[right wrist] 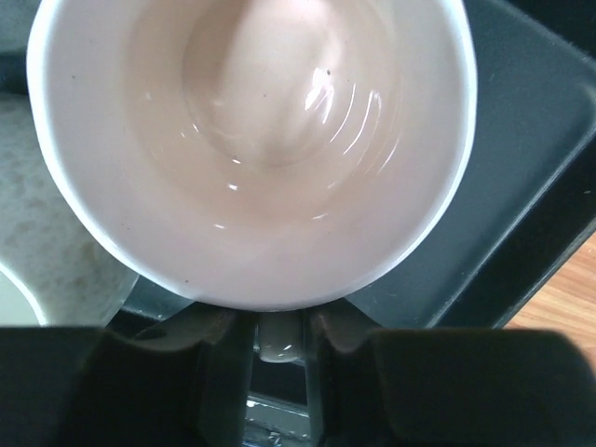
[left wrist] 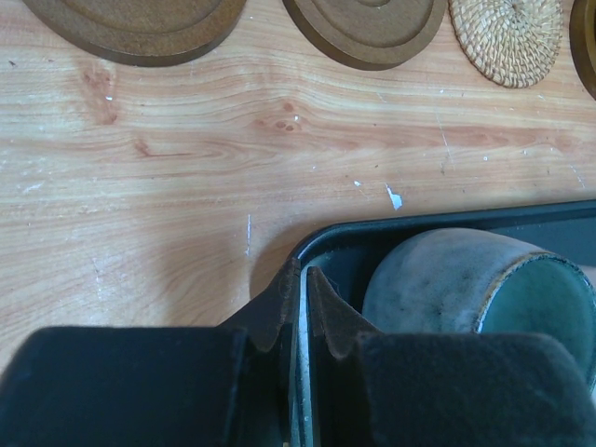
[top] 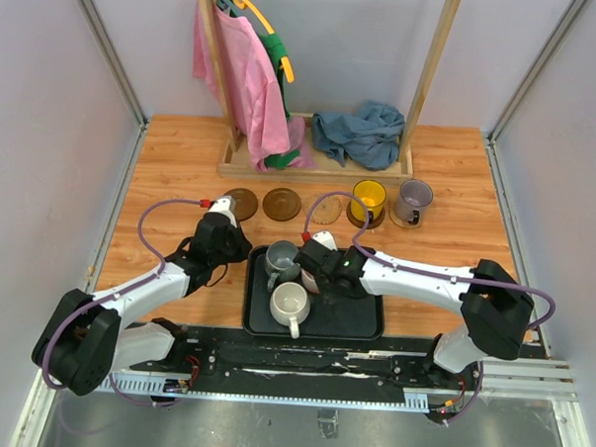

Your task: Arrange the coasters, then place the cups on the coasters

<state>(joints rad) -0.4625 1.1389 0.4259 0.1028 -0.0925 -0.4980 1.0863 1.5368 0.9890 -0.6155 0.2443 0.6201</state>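
A black tray (top: 358,323) holds a dark grey cup (top: 280,260), a white cup (top: 290,304) and a pale pink cup (top: 307,279). My right gripper (right wrist: 279,326) is shut on the pink cup's (right wrist: 251,140) handle, one finger on each side. My left gripper (left wrist: 304,275) is shut on the tray's left rim (left wrist: 419,223), next to the grey cup (left wrist: 466,279). Two dark brown coasters (top: 242,202) (top: 281,203) and a tan woven one (top: 325,211) lie bare behind the tray. A yellow cup (top: 368,199) and a lavender-grey cup (top: 413,199) each stand on a coaster.
A wooden rack (top: 315,165) with pink and green garments and a blue cloth (top: 359,132) stands at the back. Grey walls close in the left and right sides.
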